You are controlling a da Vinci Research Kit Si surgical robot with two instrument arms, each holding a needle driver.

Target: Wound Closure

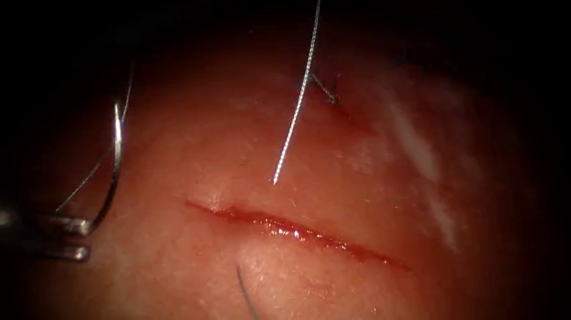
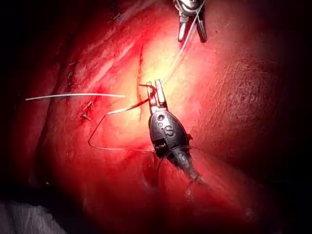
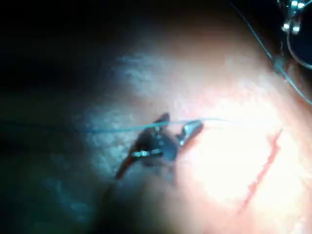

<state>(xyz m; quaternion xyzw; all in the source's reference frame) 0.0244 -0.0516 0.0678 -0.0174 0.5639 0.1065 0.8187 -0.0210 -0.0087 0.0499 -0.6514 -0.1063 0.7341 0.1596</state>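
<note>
Left claw (image 1: 84,238) clenched on the needle (image 1: 118,150), gripping it close to one end of its curve; the two jaw tips look a little apart in the endoscope view and closer together in the left wrist view (image 2: 155,92). From the grip the needle arcs upward, and thread passes behind its upper end. Needle is wholly clear of the tissue (image 1: 198,139), held well to the left of the cut (image 1: 290,231)

Right claw (image 3: 178,123) released, jaws spread, nothing gripped; a strand of thread crosses just at its jaw tips in the right wrist view, and whether it touches them cannot be told. Same claw shows in the left wrist view (image 2: 191,35), jaws parted, with a pale strand running along it

Cut lies slanted across the tissue, open along the length in view, with glossy red fluid (image 1: 269,224) in it. A bright length of thread (image 1: 298,93) comes down from above and goes into the tissue just above the cut's left part. Near it sits a stitch (image 1: 330,98) with short dark ends, up and right of the cut. A dark length of thread (image 1: 248,301) comes out of the tissue below the cut
</note>
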